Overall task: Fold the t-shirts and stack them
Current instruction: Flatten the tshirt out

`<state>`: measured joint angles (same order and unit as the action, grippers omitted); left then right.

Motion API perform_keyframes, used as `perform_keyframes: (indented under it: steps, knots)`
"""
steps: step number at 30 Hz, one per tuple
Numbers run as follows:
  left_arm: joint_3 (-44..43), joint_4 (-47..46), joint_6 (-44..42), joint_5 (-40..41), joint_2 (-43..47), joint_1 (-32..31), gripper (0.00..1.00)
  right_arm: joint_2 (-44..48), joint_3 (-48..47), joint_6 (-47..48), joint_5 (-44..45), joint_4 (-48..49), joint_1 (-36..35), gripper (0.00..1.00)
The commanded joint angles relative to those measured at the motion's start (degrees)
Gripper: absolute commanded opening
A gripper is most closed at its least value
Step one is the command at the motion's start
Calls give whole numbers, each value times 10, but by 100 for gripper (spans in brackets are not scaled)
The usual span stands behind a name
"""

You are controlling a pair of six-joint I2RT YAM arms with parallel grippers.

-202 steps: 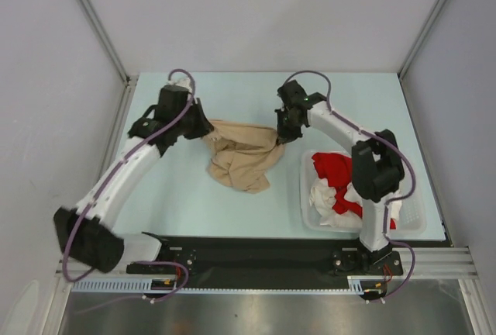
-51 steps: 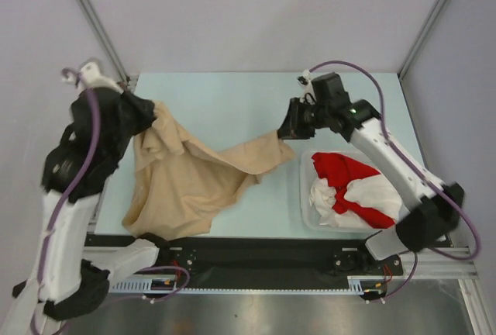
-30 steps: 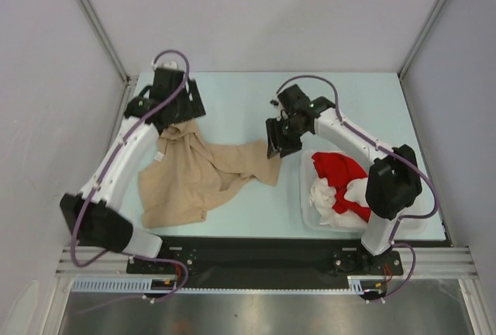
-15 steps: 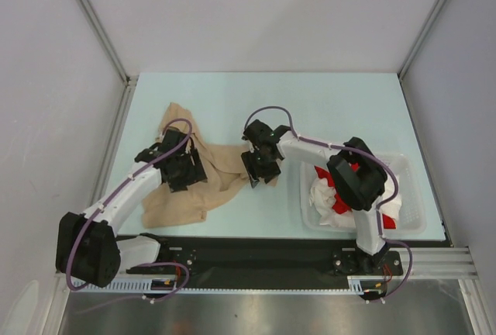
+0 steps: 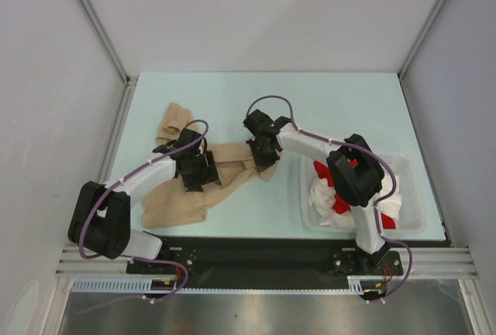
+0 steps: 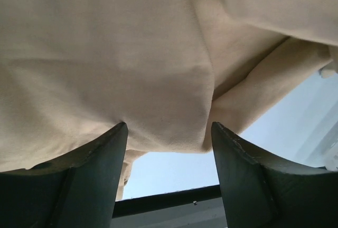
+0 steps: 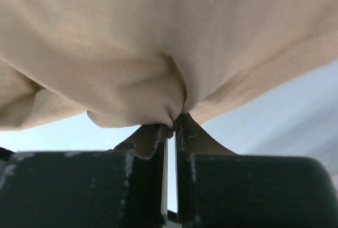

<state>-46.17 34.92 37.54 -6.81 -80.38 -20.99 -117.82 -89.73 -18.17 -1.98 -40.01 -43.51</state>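
Note:
A beige t-shirt (image 5: pixel 172 199) lies crumpled on the pale table (image 5: pixel 349 106), stretching from the back left to the middle. My left gripper (image 5: pixel 203 176) is low over its middle and stands open. In the left wrist view the beige cloth (image 6: pixel 132 54) hangs just past the spread gripper (image 6: pixel 169 127), with nothing between the fingers. My right gripper (image 5: pixel 263 157) is at the shirt's right end. The right wrist view shows this gripper (image 7: pixel 171 125) shut on a bunched fold of the beige cloth (image 7: pixel 158 43). A red t-shirt (image 5: pixel 324 169) and a white t-shirt (image 5: pixel 322 195) lie in the basket.
A white plastic basket (image 5: pixel 415 215) stands at the near right, partly covered by my right arm. A black rail (image 5: pixel 256 253) runs along the table's near edge. Grey walls and metal posts close in the left, back and right sides.
My right gripper has moved left to the shirt's right end and shut on a fold. My left gripper has come from the back left corner down to the shirt's middle, and opened.

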Motion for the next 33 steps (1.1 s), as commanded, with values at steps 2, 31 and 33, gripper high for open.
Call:
perform_keyframes:
  steps: [2, 31, 33]
  knots:
    - [-32, -20, -11, -6, 3, -7, 72, 62, -42, -13, -16, -73, 22, 0]
    - [-97, 91, 4, 147, 56, -57, 70, -19, -221, 35, -110, -184, 121, 47]
    - [-97, 98, 6, 161, 101, -44, 68, 38, -151, 31, -95, -162, 82, 49]
